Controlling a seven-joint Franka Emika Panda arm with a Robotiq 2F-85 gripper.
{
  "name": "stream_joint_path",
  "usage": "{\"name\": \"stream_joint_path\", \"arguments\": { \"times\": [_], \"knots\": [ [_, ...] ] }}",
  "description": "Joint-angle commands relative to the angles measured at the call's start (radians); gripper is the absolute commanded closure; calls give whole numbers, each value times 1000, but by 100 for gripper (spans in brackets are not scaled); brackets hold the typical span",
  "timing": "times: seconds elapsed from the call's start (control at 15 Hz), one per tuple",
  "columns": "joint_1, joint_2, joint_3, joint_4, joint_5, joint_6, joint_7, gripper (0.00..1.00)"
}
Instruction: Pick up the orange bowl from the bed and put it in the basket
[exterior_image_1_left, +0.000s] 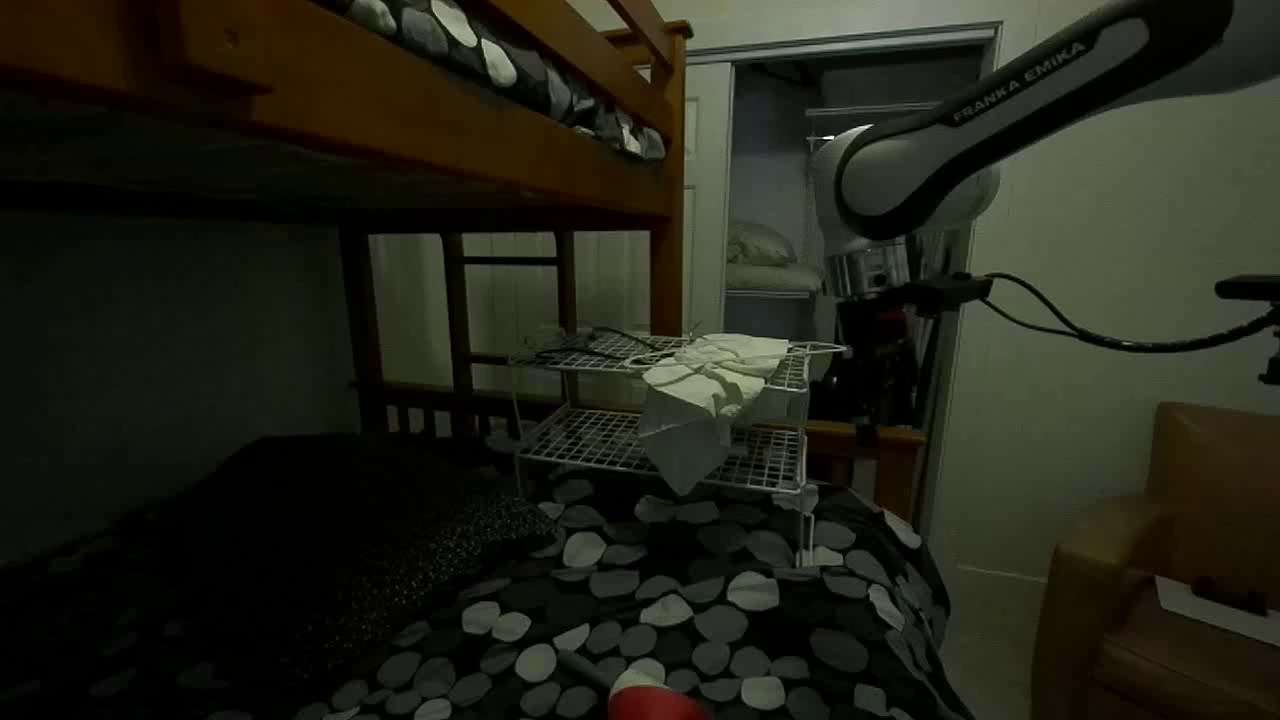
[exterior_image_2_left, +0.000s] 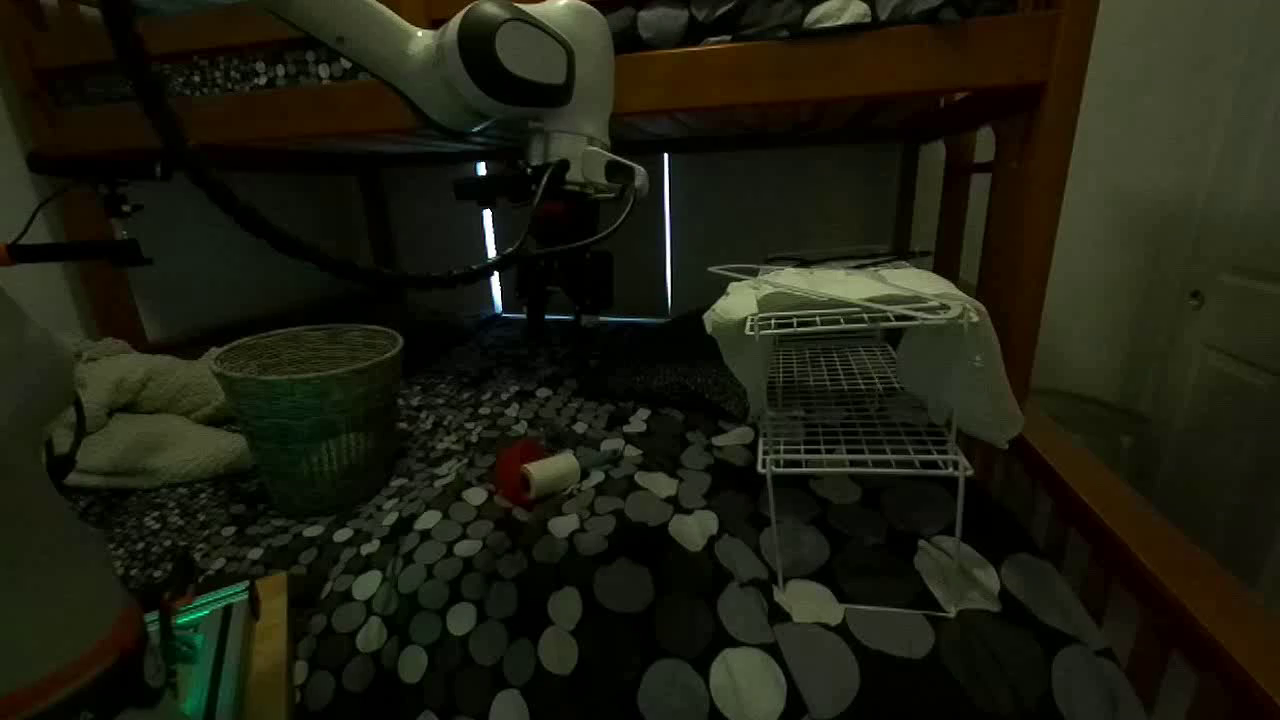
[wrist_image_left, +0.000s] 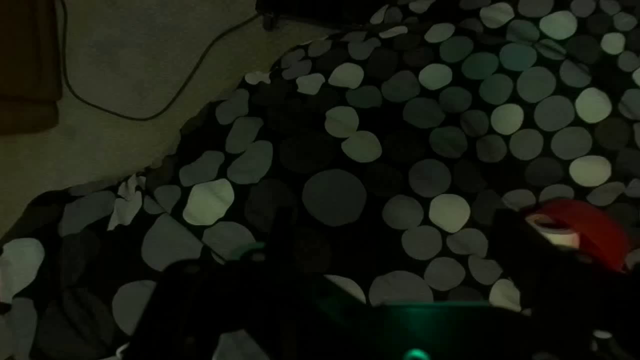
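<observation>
Dark fingers (wrist_image_left: 515, 245), spread wide and gripping nothing, hang above the bed (wrist_image_left: 335, 197), where the red bowl (wrist_image_left: 602, 229) lies near a woven basket (exterior_image_2_left: 310, 430) and by a white tube (wrist_image_left: 564, 238) (whether they touch, I cannot tell).

This is a bedroom in a home. What shows it best is the bunk bed (exterior_image_1_left: 450, 130), seen in both exterior views: its upper bunk (exterior_image_2_left: 830, 76) is higher than the claw (exterior_image_2_left: 562, 303), and the wrist view shows bedding (wrist_image_left: 335, 195) below the claw. In an exterior view a closet (exterior_image_1_left: 770, 180) stands open behind the claw, with a pillow (exterior_image_1_left: 757, 245) on a shelf (exterior_image_1_left: 780, 293), and an armchair (exterior_image_1_left: 1120, 540) stands lower, to the claw's right. In an exterior view a blanket (exterior_image_2_left: 150, 430) lies lower than the claw, to its left, and a door (exterior_image_2_left: 1240, 350) is well to its right.
</observation>
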Motion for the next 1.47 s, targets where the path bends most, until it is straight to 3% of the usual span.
{"name": "stream_joint_path", "arguments": {
  "times": [0.0, 0.8, 1.2, 1.4],
  "knots": [
    [7, 1, -6, 2, -1, -2, 1, 0],
    [7, 1, -6, 2, -1, -2, 1, 0],
    [114, 259, 84, 74, 83, 471, -60, 0],
    [153, 381, 139, 117, 217, 606, -177, 0]
  ]
}}
